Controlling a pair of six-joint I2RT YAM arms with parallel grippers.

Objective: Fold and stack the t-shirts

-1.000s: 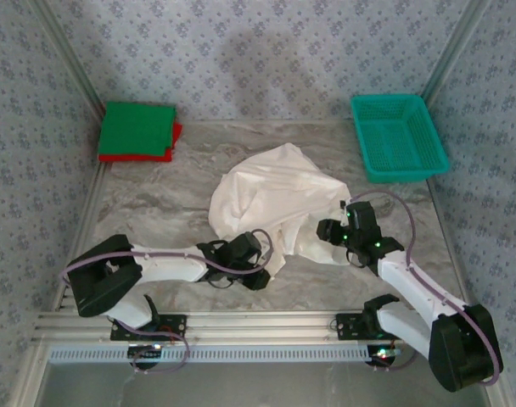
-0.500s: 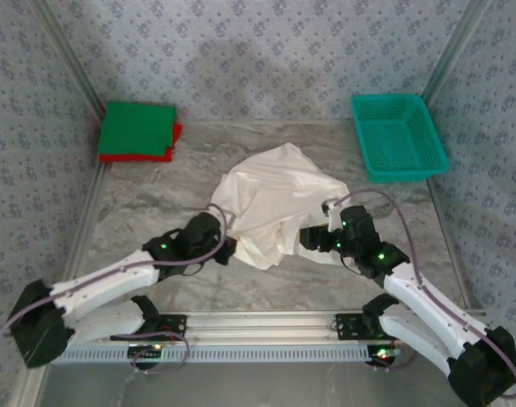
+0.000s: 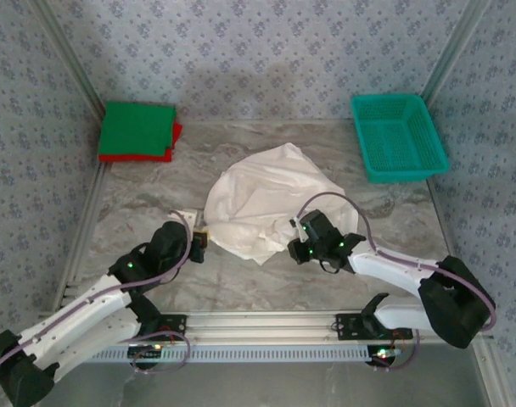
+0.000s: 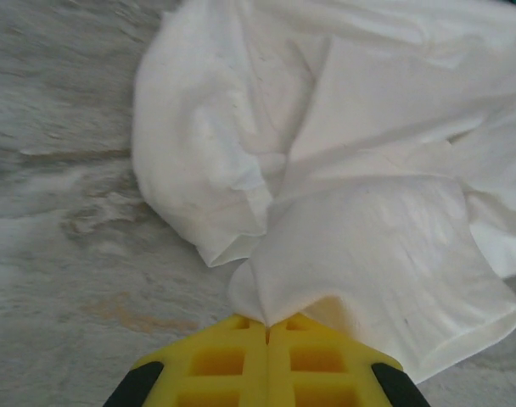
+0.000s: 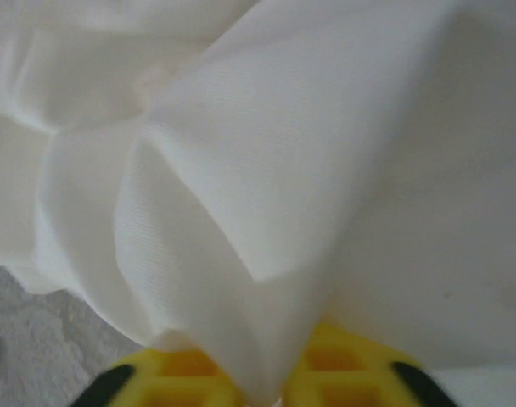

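The white shirt (image 3: 262, 199) is a crumpled, wrinkly heap mid-table, nowhere near flat, with folds bunched along its near edge. The green shirt (image 3: 137, 127) is folded square in the far left corner, sitting on the folded red shirt (image 3: 176, 134), which peeks out underneath.

The grey marbled desk (image 3: 139, 203) carries a crumpled off-white t-shirt (image 3: 262, 199) at centre, a red t-shirt (image 3: 131, 158) under a green t-shirt (image 3: 137, 127) upper left, a teal basket (image 3: 406, 173) upper right.
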